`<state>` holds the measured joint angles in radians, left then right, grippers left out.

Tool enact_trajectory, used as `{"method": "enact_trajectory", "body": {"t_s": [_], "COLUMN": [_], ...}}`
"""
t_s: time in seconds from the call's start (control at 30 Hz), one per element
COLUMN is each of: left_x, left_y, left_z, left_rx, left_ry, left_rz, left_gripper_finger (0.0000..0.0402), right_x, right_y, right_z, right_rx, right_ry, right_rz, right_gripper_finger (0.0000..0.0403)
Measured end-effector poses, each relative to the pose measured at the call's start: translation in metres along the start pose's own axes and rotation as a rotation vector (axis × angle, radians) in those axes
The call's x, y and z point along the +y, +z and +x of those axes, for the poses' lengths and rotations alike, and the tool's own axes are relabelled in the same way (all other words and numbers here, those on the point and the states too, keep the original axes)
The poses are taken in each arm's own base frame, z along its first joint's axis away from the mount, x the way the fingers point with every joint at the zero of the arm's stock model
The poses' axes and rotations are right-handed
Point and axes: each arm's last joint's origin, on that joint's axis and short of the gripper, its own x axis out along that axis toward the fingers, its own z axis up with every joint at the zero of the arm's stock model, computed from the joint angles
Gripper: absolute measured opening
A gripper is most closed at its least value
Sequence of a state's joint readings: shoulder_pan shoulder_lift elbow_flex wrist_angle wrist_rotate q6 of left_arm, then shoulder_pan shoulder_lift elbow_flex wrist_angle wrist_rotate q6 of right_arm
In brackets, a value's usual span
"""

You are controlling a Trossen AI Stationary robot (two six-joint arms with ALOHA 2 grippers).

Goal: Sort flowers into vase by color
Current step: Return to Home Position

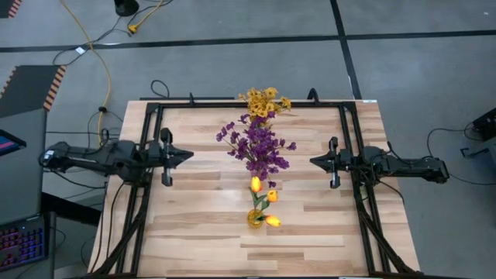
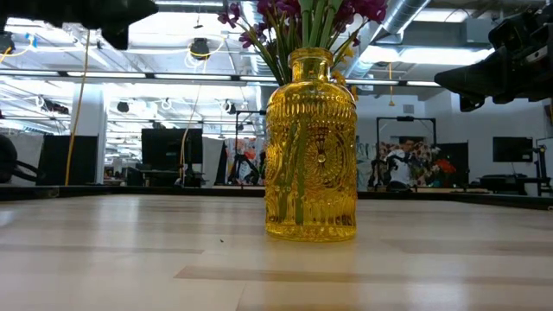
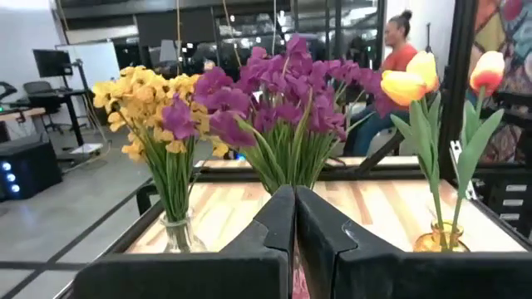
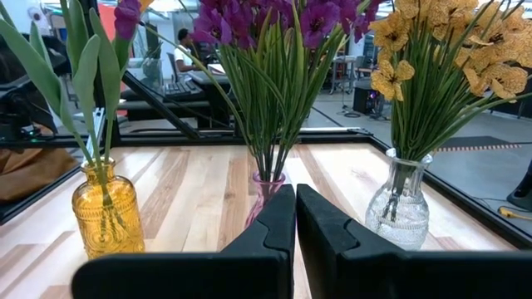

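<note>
The table (image 1: 194,232) is seen whole only in the high view, where blooms hide most of the glassware. Both wrist views show all three vases, and the low view shows just one, at close range. Two arms lie level over the table. The left gripper (image 1: 188,155) is well apart from the purple flowers (image 1: 260,147) on the robot's left, and the right gripper (image 1: 313,161) is well apart from them on the opposite side; both point at them. The wrist views show each gripper clenched on nothing. Three bunches stand in a row. The purple flowers, a dense spray on green stems, are in the pink-tinted vase (image 4: 266,195) in the middle. The yellow clustered flowers (image 1: 263,102) are in the clear vase (image 4: 399,208) just beside it, toward the table's far edge. Three orange-yellow tulips (image 1: 263,203) are in the yellow vase (image 2: 311,147), of ribbed amber glass, just beside the pink-tinted vase on the near side.
</note>
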<state>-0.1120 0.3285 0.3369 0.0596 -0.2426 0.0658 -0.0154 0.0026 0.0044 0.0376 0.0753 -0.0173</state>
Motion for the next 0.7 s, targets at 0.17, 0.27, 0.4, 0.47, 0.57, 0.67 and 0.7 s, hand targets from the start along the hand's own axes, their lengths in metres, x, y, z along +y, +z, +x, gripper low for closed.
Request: {"method": "enact_trajectory", "body": {"t_s": [0.17, 0.27, 0.4, 0.47, 0.57, 0.67, 0.7], "left_x": [0.002, 0.002, 0.003, 0.003, 0.003, 0.002, 0.002], "left_y": [-0.016, -0.024, -0.033, -0.037, -0.043, -0.048, -0.049], "left_z": [-0.012, -0.016, -0.02, -0.021, -0.022, -0.021, -0.021], "left_rx": [-0.033, -0.05, -0.052, -0.052, -0.045, -0.018, -0.009], "left_ry": [0.001, 0.002, 0.002, 0.002, 0.001, -0.001, -0.001], "left_rz": [-0.009, -0.015, -0.014, -0.013, -0.011, -0.005, -0.003], "left_gripper_finger": [0.0, 0.0, 0.0, 0.0, 0.0, 0.0, 0.0], "right_x": [0.0, 0.0, 0.0, 0.0, 0.0, 0.0, 0.0], "right_y": [0.0, 0.0, 0.0, 0.0, 0.0, 0.0, 0.0], "right_z": [0.0, 0.0, 0.0, 0.0, 0.0, 0.0, 0.0], "right_rx": [0.0, 0.0, 0.0, 0.0, 0.0, 0.0, 0.0], "right_ry": [0.0, 0.0, 0.0, 0.0, 0.0, 0.001, 0.001], "right_rz": [0.0, 0.0, 0.0, 0.0, 0.0, 0.0, 0.0], "right_gripper_finger": [0.0043, 0.0043, 0.0043, 0.0043, 0.0043, 0.0043, 0.0043]}}
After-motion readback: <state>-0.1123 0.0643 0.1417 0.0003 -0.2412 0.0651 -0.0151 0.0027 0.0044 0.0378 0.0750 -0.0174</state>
